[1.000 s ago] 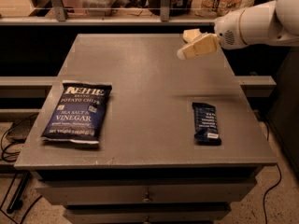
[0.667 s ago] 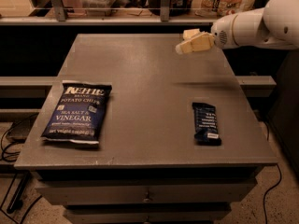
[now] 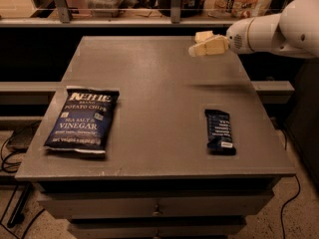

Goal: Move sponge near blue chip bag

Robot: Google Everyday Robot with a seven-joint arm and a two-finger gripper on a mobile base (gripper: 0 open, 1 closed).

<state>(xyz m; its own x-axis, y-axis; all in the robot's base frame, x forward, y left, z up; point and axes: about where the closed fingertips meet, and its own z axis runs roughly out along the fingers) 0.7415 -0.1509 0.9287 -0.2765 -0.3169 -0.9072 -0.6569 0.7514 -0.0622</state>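
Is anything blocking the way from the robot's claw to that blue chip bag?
Nothing visible. The gripper hovers over the table, far right; bare top runs to the blue chip bag. The snack bar lies off that line.

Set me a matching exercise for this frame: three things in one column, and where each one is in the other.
Things:
1. chip bag
2. snack bar
3. pincer

Places, as the camera sees them:
A. in the air over the far right of the table
B. lying flat at the front left
C. lying flat at the front right

Pairs: 1-B, 2-C, 3-A.
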